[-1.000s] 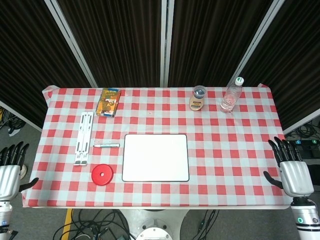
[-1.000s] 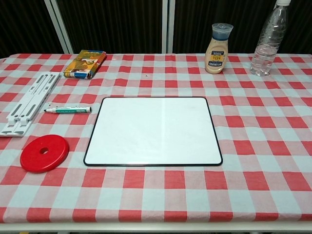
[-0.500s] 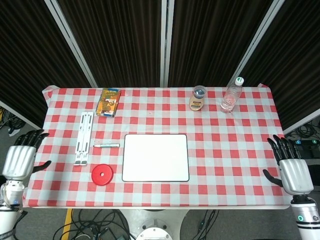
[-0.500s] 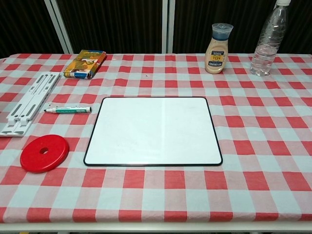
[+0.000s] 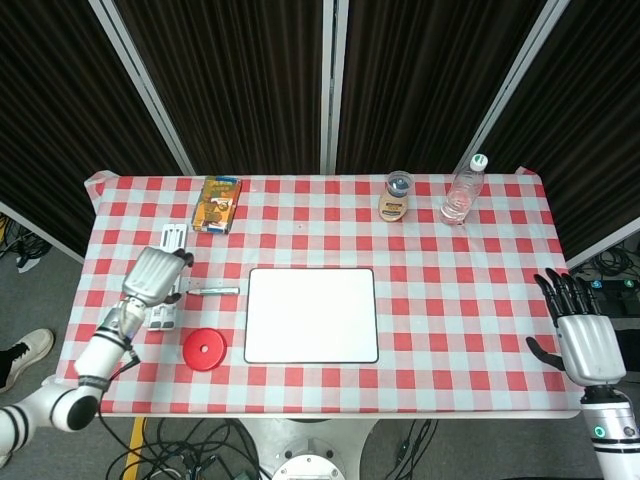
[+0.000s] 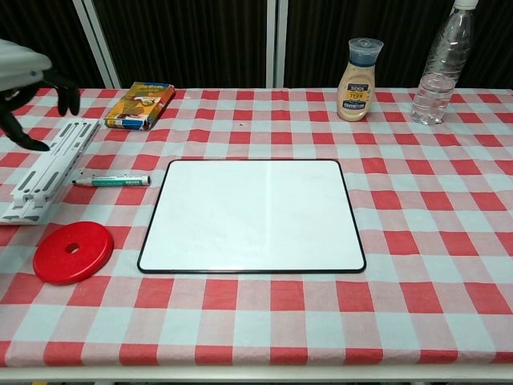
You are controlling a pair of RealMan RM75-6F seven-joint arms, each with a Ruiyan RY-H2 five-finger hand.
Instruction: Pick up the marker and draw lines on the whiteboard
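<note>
A marker [image 5: 213, 291] [image 6: 111, 181] with a green band lies flat on the checked cloth, just left of the blank whiteboard [image 5: 311, 315] [image 6: 252, 215]. My left hand [image 5: 156, 275] [image 6: 24, 84] hovers over the white folding stand, a little left of the marker, fingers apart and holding nothing. My right hand [image 5: 582, 335] hangs off the table's right edge, fingers spread and empty; the chest view does not show it.
A white folding stand [image 5: 165, 277] [image 6: 46, 168] lies left of the marker, a red disc [image 5: 204, 349] [image 6: 72, 252] in front of it. At the back sit a yellow box [image 5: 217, 203] [image 6: 140, 105], a sauce bottle [image 5: 396, 197] [image 6: 358, 68] and a water bottle [image 5: 461, 191] [image 6: 440, 64].
My left arm has swung in from beside the table's left edge to over the white stand, close to the marker. The right hand has barely moved.
</note>
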